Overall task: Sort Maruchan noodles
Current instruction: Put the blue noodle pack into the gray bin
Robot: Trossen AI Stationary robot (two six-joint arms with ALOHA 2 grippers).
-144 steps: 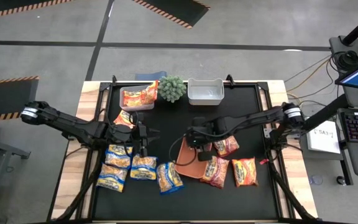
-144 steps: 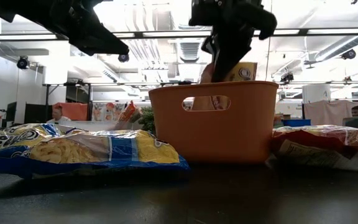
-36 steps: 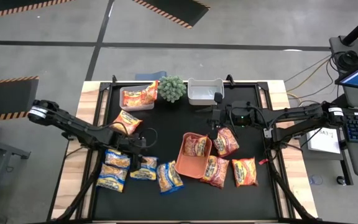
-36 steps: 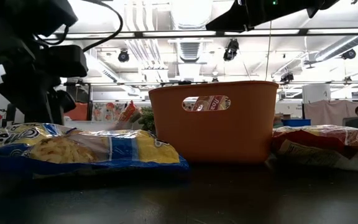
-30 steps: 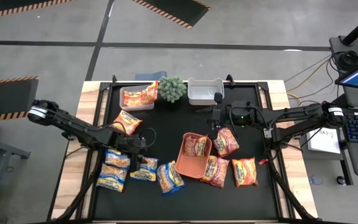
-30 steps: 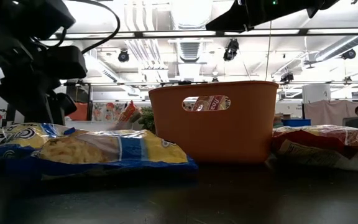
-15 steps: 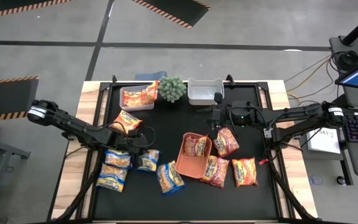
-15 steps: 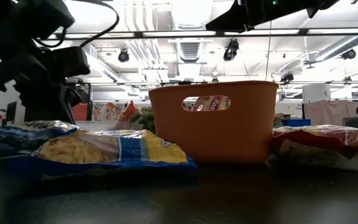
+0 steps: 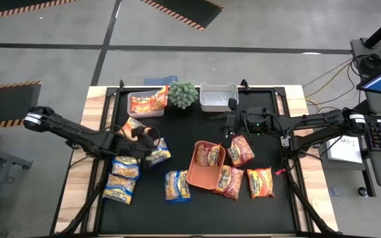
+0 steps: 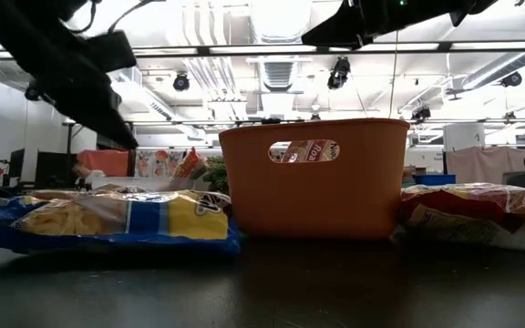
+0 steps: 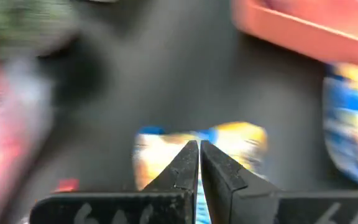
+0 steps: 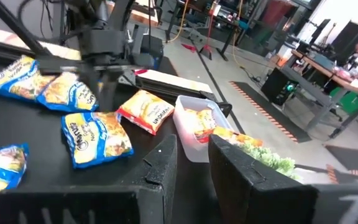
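Observation:
Several Maruchan noodle packets lie on the black table. Yellow-and-blue ones [image 9: 126, 166] [image 9: 119, 188] [image 9: 177, 185] lie flat at the near left. An orange one [image 9: 134, 127] lies farther back. Dark red ones [image 9: 241, 151] [image 9: 260, 183] lie at the right. Another packet sits inside the orange tray [image 9: 194, 173]. My left gripper [image 9: 148, 145] is shut above one yellow-and-blue packet [image 9: 159, 153]. My right gripper [image 9: 229, 127] hangs over the far middle, fingers a little apart [image 12: 191, 163] with nothing between them. My left gripper holds nothing between its two fingers. The fingers slant down from the table's left. The packet lies below the fingertips [image 12: 95, 137], on the table.
A clear bin [image 9: 144, 111] with an orange packet in it, a small green plant [image 9: 182, 94] and a second bin [image 9: 218, 97] stand along the far edge. The orange tray stands tall at the middle [image 10: 313, 178]. Bare table shows between the left packets and the tray.
My left gripper has moved a yellow-and-blue packet at the near left a little toward the far edge. The packet is still on the table. A neighbouring yellow-and-blue packet has slid slightly toward the left edge.

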